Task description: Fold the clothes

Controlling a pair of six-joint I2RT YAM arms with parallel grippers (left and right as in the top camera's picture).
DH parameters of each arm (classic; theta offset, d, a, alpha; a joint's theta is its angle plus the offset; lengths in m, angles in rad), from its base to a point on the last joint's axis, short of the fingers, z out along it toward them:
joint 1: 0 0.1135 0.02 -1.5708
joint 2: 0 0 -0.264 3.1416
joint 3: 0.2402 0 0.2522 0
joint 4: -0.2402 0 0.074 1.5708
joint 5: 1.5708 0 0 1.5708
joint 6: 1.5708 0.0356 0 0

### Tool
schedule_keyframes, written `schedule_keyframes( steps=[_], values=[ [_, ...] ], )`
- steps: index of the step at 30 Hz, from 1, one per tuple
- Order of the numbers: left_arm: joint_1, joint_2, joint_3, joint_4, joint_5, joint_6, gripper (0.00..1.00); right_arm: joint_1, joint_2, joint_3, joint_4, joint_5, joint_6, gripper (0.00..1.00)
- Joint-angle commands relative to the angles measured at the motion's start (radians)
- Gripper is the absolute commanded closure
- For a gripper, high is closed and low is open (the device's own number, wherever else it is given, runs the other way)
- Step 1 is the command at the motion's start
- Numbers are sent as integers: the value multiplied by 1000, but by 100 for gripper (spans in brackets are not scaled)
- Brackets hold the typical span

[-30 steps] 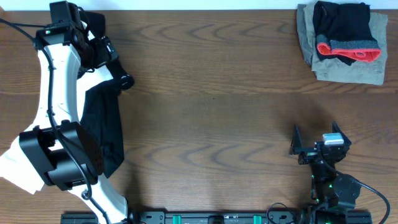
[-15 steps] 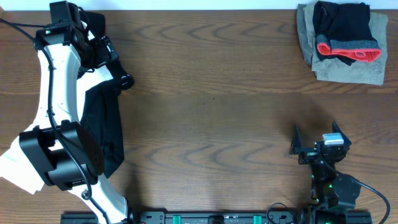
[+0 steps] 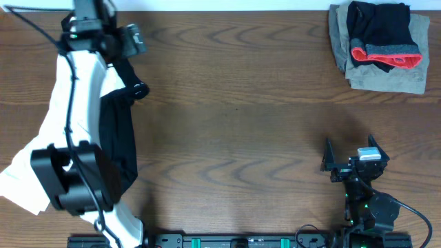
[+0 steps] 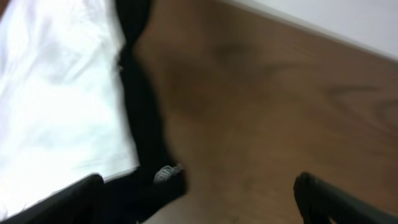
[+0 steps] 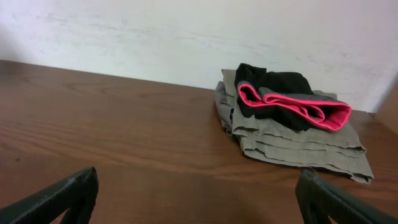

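A long black garment (image 3: 120, 138) lies along the table's left side, partly under my left arm, next to a white piece (image 3: 21, 182). My left gripper (image 3: 110, 38) hovers open at the far left corner. In the left wrist view its fingers straddle bare wood, and the black garment's end (image 4: 149, 180) lies by the left finger beside the white cloth (image 4: 56, 93). At the far right, black leggings with a red-orange waistband (image 3: 382, 38) lie folded on a khaki piece (image 3: 386, 72). My right gripper (image 3: 351, 162) is open near the front, holding nothing.
The folded stack (image 5: 286, 118) lies against the back wall in the right wrist view. The wooden table (image 3: 234, 124) stretches between the two arms. The arm bases stand along the front edge.
My left gripper has moved toward the table's far edge and turned, away from the black garment. The right arm and the folded stack have not moved.
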Motion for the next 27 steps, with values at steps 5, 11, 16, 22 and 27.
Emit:
schedule_keyframes(
  steps=[5, 11, 16, 22, 27],
  values=[
    [-66, -302, -299, 226, -5, 90, 2, 10, -7, -2, -5, 8, 0, 1],
    [-57, -560, -639, 369, -5, 90, 2, 10, -7, -2, -5, 8, 0, 1],
    [-57, -787, -945, 567, -4, 90, 2, 10, -7, -2, -5, 8, 0, 1],
    [-56, -1038, -1293, 834, -4, 90, 2, 10, -7, -2, -5, 8, 0, 1],
    [-56, -1227, -1516, 962, -5, 90, 2, 10, -7, -2, -5, 8, 0, 1]
  ],
)
